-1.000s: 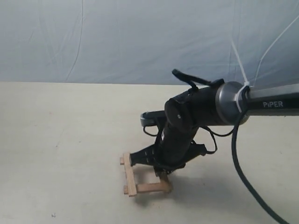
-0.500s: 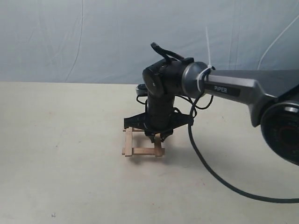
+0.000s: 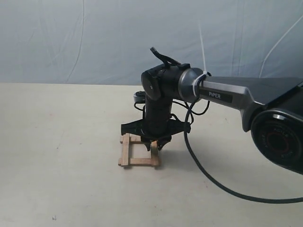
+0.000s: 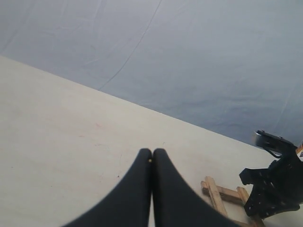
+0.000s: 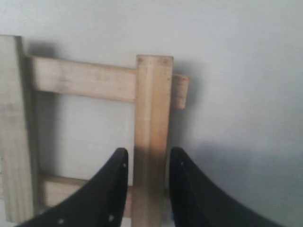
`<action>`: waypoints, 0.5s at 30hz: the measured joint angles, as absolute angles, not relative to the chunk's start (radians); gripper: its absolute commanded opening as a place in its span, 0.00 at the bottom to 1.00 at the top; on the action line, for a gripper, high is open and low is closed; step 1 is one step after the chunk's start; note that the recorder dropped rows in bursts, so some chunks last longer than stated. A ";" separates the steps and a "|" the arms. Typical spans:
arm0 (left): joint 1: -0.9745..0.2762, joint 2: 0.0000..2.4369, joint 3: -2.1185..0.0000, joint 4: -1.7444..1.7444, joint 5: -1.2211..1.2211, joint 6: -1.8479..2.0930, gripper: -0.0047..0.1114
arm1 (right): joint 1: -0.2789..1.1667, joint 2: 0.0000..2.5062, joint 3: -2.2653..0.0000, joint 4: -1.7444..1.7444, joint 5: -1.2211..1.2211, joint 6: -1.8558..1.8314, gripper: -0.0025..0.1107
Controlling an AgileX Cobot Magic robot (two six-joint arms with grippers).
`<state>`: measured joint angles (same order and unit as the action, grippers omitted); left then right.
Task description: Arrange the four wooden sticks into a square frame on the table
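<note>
Showing only in its own wrist view, the left gripper (image 4: 152, 153) has its smooth black fingers pressed together, empty. Mid-scene on the tabletop (image 3: 57, 142) lies the square frame (image 3: 125, 153) of pale, grainy flat strips. The right gripper (image 5: 147, 158) straddles its right stick (image 5: 151, 104), hiding the frame's far-right corner in the exterior view.

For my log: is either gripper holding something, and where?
Left gripper holds nothing. Right gripper straddles one wooden stick across its width; grip cannot be told.

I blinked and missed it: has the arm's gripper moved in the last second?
Yes. The right gripper slid left and back, nearer the table's far edge.
</note>
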<state>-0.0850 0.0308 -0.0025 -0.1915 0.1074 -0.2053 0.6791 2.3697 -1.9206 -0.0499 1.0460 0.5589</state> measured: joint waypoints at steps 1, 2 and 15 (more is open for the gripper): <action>-0.085 0.031 -0.002 -0.191 0.107 -0.205 0.04 | 0.679 2.370 -1.923 -0.045 1.046 0.551 0.27; -0.085 0.031 -0.002 -0.191 0.107 -0.205 0.04 | 0.678 2.368 -1.923 -0.045 1.048 0.544 0.24; -0.085 0.031 -0.002 -0.188 0.107 -0.205 0.04 | 0.360 1.943 -1.338 -0.035 0.805 0.355 0.01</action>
